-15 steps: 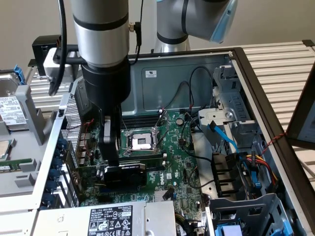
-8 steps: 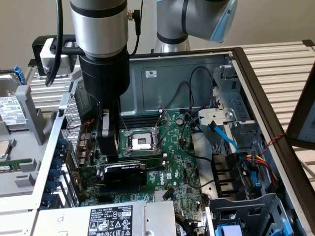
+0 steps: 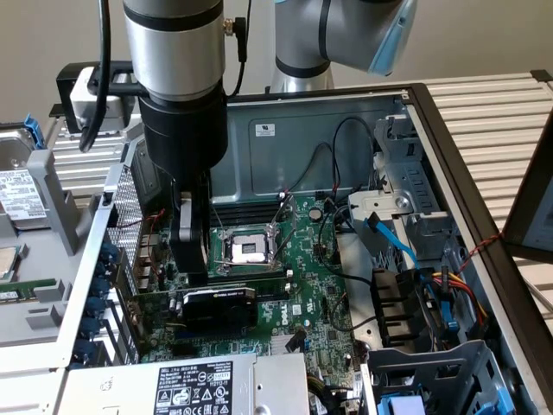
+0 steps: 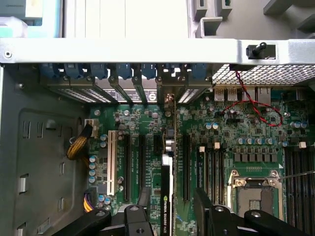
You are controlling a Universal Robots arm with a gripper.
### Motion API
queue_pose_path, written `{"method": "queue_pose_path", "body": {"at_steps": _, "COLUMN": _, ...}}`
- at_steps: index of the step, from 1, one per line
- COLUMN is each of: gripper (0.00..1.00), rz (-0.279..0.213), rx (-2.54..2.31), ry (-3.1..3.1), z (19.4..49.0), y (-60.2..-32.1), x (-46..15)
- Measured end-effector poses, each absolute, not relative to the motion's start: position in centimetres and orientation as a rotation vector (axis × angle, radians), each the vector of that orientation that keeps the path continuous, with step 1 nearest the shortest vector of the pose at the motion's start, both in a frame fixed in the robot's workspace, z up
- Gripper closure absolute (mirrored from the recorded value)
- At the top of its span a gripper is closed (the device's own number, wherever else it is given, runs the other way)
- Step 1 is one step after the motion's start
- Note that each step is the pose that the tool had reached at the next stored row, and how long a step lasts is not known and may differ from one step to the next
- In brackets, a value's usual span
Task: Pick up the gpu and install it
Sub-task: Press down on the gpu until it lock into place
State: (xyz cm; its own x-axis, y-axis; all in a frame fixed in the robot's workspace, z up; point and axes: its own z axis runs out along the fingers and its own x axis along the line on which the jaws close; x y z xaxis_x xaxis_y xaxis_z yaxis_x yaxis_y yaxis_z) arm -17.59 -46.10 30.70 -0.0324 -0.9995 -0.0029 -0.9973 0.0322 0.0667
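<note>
The gpu (image 3: 216,304), a short card with a black shroud and pale lettering, stands upright in a slot of the green motherboard (image 3: 311,259), inside the open computer case. My gripper (image 3: 192,259) hangs just above its end nearest the case's slotted rear wall. In the wrist view the gpu (image 4: 166,211) runs edge-on between my two black fingers (image 4: 143,197), with a gap on each side. The gripper (image 4: 172,197) is open and touches nothing.
The CPU socket (image 3: 246,251) lies just beyond the card. A power supply (image 3: 194,385) sits at the case's near edge, with a drive cage and cables (image 3: 415,285) on the exterior view's right. A hard drive (image 3: 22,199) lies outside the case at the left.
</note>
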Motion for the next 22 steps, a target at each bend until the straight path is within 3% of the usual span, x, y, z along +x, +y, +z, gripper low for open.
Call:
{"method": "queue_pose_path", "body": {"at_steps": 6, "gripper": 0.54, "rz": -0.078, "rx": 2.154, "ry": -2.225, "z": 30.70, "y": -46.10, "x": -17.59}}
{"method": "queue_pose_path", "body": {"at_steps": 8, "gripper": 0.67, "rz": -0.078, "rx": 2.154, "ry": -2.225, "z": 30.70, "y": -46.10, "x": -17.59}}
{"method": "queue_pose_path", "body": {"at_steps": 9, "gripper": 0.67, "rz": -0.078, "rx": 2.154, "ry": -2.225, "z": 30.70, "y": -46.10, "x": -17.59}}
{"method": "queue_pose_path", "body": {"at_steps": 14, "gripper": 0.89, "rz": -0.078, "rx": 2.154, "ry": -2.225, "z": 30.70, "y": -46.10, "x": -17.59}}
{"method": "queue_pose_path", "body": {"at_steps": 17, "gripper": 0.89, "rz": -0.075, "rx": 2.155, "ry": -2.226, "z": 30.70, "y": -46.10, "x": -17.79}}
{"method": "queue_pose_path", "body": {"at_steps": 22, "gripper": 0.89, "rz": -0.019, "rx": 2.176, "ry": -2.248, "z": 30.60, "y": -45.88, "x": -18.39}}
